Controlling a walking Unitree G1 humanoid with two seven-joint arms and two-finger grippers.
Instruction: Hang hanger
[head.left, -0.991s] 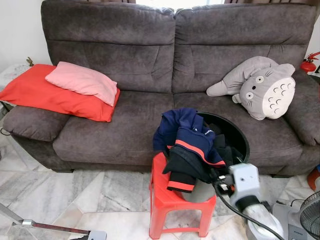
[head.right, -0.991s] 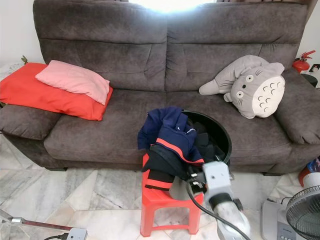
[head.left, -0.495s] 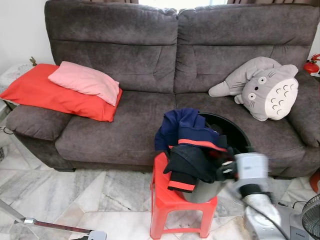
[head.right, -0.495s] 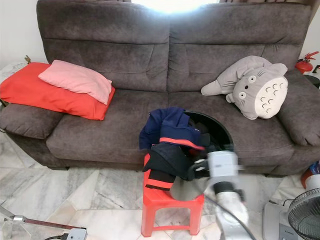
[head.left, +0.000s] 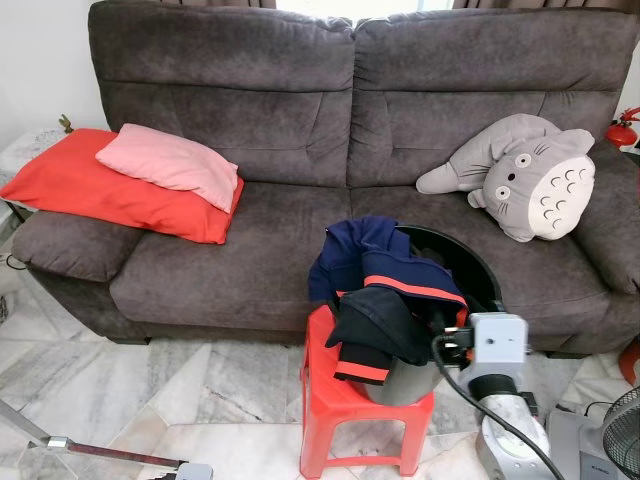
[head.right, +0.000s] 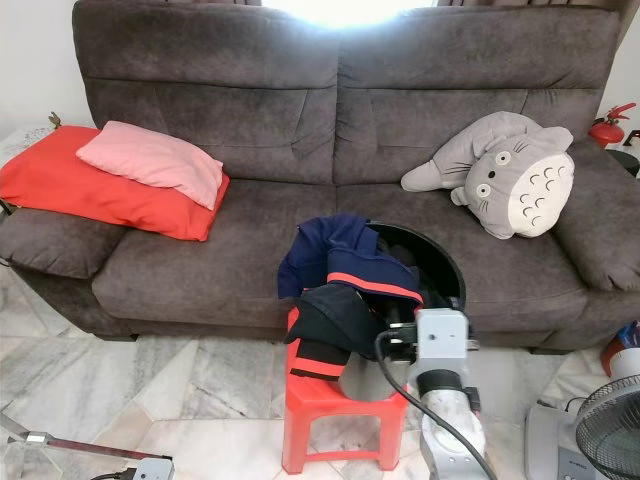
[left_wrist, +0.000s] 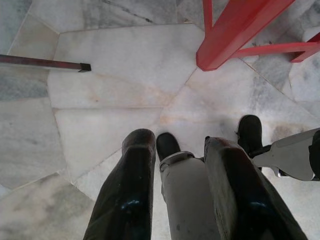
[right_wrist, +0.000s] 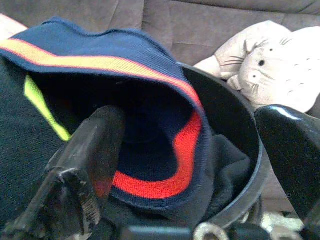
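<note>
A black round basket (head.left: 472, 262) piled with clothes stands on a red plastic stool (head.left: 330, 395) in front of the sofa. A navy garment with a red stripe (head.left: 372, 252) drapes over its near rim, above a black one with a red hem (head.left: 375, 335). My right gripper (head.left: 443, 345) is at the basket's near side and open. In the right wrist view its fingers (right_wrist: 95, 145) straddle the navy garment's striped hem (right_wrist: 150, 70). My left gripper (left_wrist: 177, 145) hangs open over the marble floor. I see no hanger.
A dark grey sofa (head.left: 250, 240) fills the back, with a red cushion (head.left: 90, 190) and pink pillow (head.left: 170, 165) on the left and a grey plush toy (head.left: 530, 185) on the right. A fan (head.left: 625, 425) stands at the lower right. A metal rack's leg shows at the left.
My right gripper has risen a little at the basket's near rim, and the navy garment's red-striped hem now sits higher and flatter. The camera has shifted slightly.
</note>
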